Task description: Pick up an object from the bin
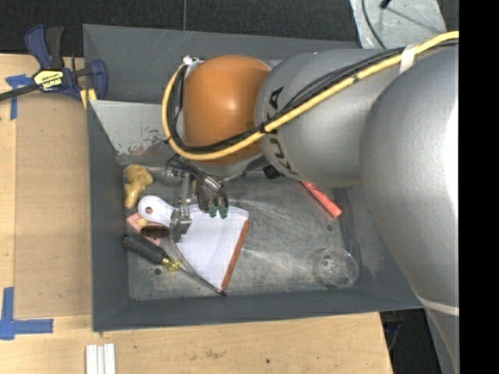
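Pincer (196, 209) low in left-centre of grey bin (107, 232), over upper corner of flat white pad (210, 246) with orange edge. Wide or narrow: cannot tell. Just left, white-and-pink piece (151, 211), black screwdriver (148, 249).

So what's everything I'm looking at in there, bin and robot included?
bin: one, grey metal, holding all the loose things
tan lump: one, yellowish, far left
white round piece: one, white, just below the tan lump
pink piece: one, pink, under the white round piece
black-handled tool: one, black with a brassy tip, left front
white booklet: one, white with an orange-brown edge, middle
red stick: one, salmon red, right of middle
clear cup: one, see-through, right front
arm: one, silver-grey, reaching in from the right
orange cover: one, orange, on the arm's wrist
gripper: one, dark metal, over the white booklet's upper-left corner
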Action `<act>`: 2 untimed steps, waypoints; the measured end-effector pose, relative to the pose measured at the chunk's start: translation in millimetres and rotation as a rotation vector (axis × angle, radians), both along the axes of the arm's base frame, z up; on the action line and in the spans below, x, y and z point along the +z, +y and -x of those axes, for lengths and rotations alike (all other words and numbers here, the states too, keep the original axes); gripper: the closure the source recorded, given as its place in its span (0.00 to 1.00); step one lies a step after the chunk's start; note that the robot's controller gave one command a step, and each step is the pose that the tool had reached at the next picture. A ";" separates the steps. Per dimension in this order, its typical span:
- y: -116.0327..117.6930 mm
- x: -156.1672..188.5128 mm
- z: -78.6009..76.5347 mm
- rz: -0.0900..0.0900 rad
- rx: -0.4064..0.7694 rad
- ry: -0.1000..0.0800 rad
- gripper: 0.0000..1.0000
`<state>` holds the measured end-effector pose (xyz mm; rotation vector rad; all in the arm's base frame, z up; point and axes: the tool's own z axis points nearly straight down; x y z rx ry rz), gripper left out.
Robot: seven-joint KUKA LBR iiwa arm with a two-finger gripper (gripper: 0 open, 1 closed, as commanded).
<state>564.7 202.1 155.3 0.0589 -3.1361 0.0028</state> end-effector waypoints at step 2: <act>41.6 -80.4 34.1 -0.015 -0.106 -0.036 0.00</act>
